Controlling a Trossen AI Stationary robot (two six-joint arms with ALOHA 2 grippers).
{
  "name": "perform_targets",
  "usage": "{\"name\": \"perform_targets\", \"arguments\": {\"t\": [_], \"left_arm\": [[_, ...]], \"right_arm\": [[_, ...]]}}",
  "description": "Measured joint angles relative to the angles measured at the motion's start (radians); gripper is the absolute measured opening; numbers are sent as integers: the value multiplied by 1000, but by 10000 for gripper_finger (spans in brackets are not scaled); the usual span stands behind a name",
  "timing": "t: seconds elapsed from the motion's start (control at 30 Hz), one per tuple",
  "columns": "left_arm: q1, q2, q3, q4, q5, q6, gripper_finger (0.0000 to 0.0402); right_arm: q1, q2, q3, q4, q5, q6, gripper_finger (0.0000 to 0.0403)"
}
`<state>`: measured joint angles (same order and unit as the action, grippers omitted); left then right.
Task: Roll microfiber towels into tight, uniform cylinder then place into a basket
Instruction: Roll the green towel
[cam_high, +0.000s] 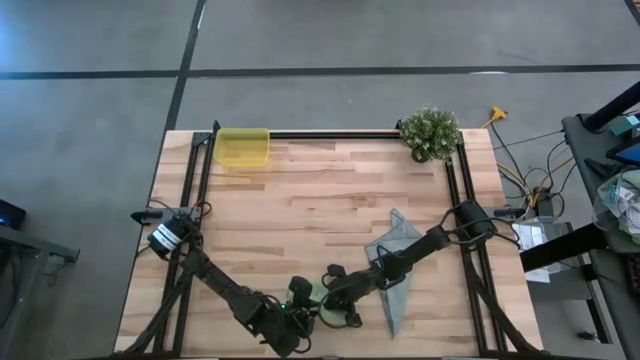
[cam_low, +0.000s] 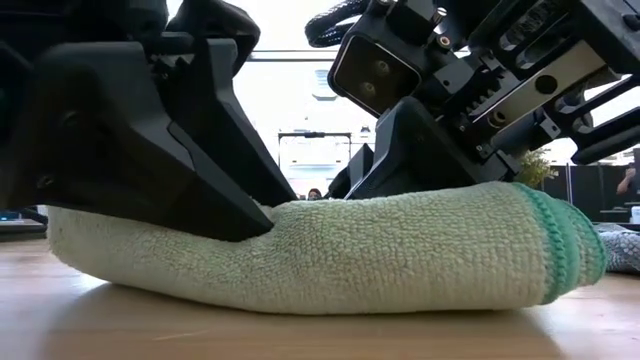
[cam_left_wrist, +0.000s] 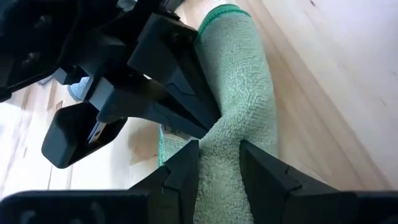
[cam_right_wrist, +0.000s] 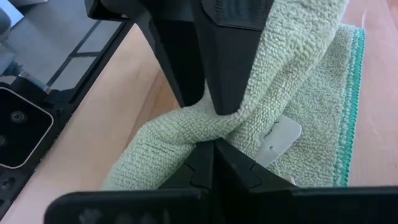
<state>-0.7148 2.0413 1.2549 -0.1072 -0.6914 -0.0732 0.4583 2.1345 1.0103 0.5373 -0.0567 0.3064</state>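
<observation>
The light green microfiber towel (cam_low: 380, 250) lies rolled up on the table near its near edge, its green-hemmed end (cam_low: 565, 250) toward the right. Its white tag (cam_right_wrist: 277, 140) shows on a flat part under the roll. My left gripper (cam_left_wrist: 219, 146) is shut on the roll. My right gripper (cam_right_wrist: 211, 146) is shut, its tips against the roll. The grey-blue towel (cam_high: 395, 275) lies folded over on itself under the right arm. The yellow basket (cam_high: 243, 147) stands at the far left. My left gripper pinches the roll between its two fingers, about midway along it (cam_left_wrist: 222, 163), and the cloth is squeezed narrower there. The fingers slant down from the near left and lie across the roll. The roll rests on the table. My right gripper presses its shut fingertips (cam_right_wrist: 227, 163) into the side of the roll (cam_right_wrist: 186, 127), right beside the left fingers. It slants down from the table's right. The cloth folds in around the tips. Whether a layer is caught between them I cannot tell.
A leafy potted plant (cam_high: 430, 133) stands at the far right corner. Black rails (cam_high: 330, 133) run along the table's far edge and sides. Bare wood lies between the grippers and the basket.
</observation>
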Motion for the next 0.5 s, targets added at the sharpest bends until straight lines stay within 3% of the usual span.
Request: {"name": "perform_targets", "arguments": {"t": [0.5], "left_arm": [[33, -2, -11, 1, 13, -144, 100]], "right_arm": [[0, 0, 1, -2, -28, -93, 9]]}}
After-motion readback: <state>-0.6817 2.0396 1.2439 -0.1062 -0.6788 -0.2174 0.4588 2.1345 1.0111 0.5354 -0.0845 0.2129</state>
